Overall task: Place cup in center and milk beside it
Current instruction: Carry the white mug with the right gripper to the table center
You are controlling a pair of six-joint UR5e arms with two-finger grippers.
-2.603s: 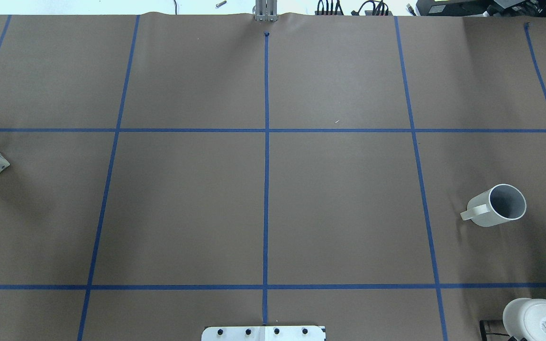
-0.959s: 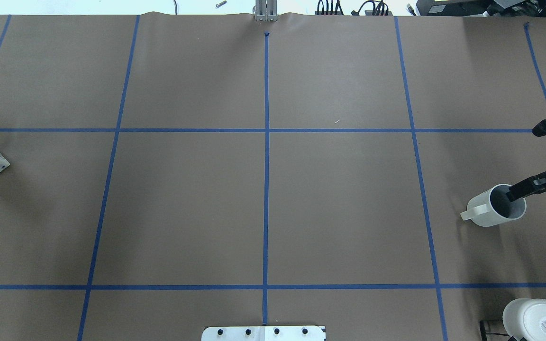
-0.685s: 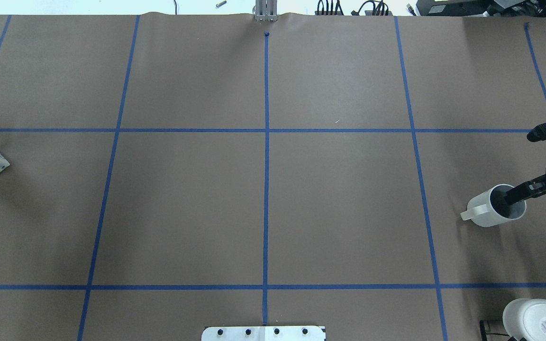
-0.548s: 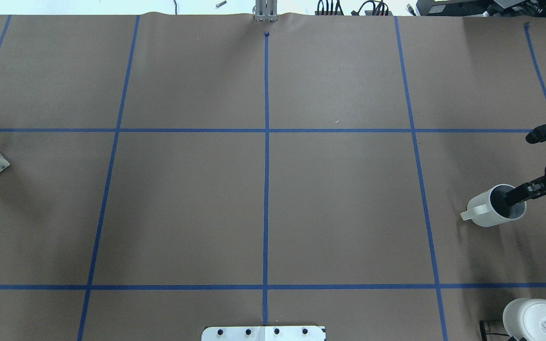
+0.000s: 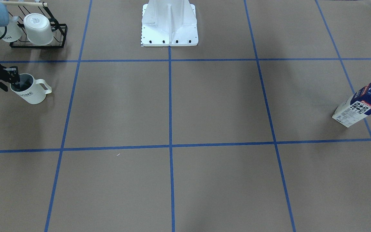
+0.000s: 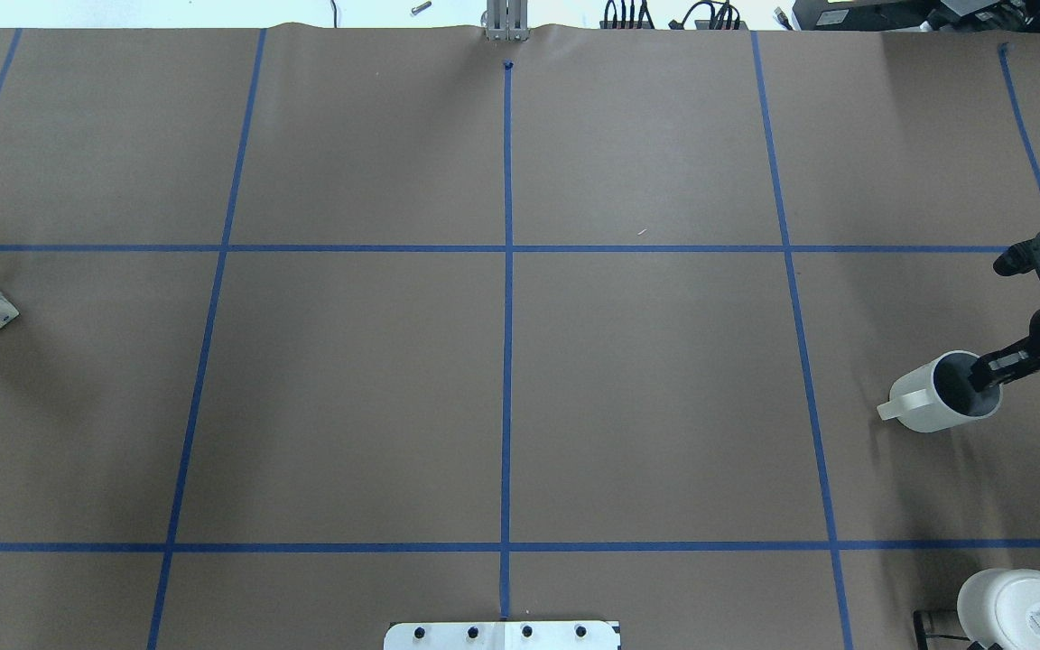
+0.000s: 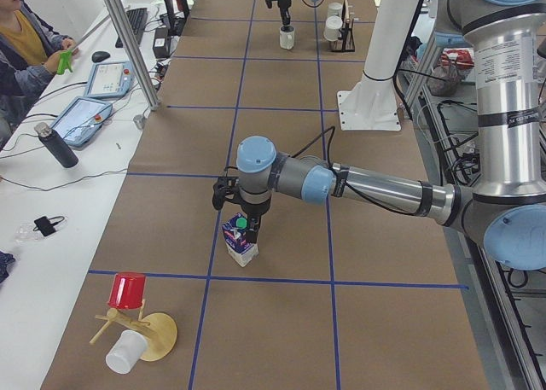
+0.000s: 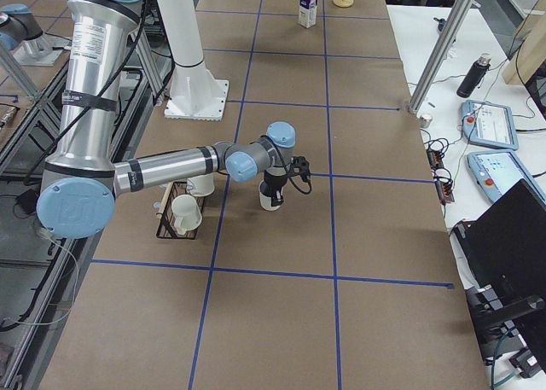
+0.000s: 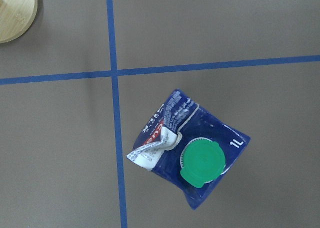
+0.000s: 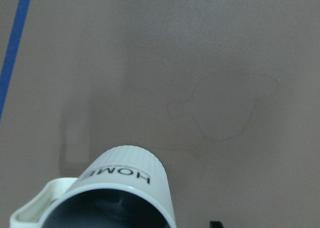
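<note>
The cup (image 6: 922, 411), a white "HOME" mug (image 5: 27, 93) with a dark inside, stands upright at the table's right end. It also shows in the right wrist view (image 10: 122, 185). My right gripper (image 6: 998, 375) is half open and closing. One finger (image 6: 980, 375) dips inside the cup and the other (image 6: 1021, 260) stays outside. The milk (image 5: 361, 106), a blue-white carton with a green cap (image 9: 202, 162), stands at the left end. My left gripper (image 7: 241, 209) hovers right above it; I cannot tell whether it is open. The center crossing (image 6: 507, 248) is bare.
A black rack with white mugs (image 5: 39, 30) stands near the cup, toward the robot's base (image 5: 169, 32). A wooden stand with a red cup (image 7: 128, 292) sits beyond the milk. An operator (image 7: 21, 40) and tablets are at the side bench.
My right gripper came in from the right edge and lowered onto the cup; one finger now reaches inside it. The cup and the milk have not moved.
</note>
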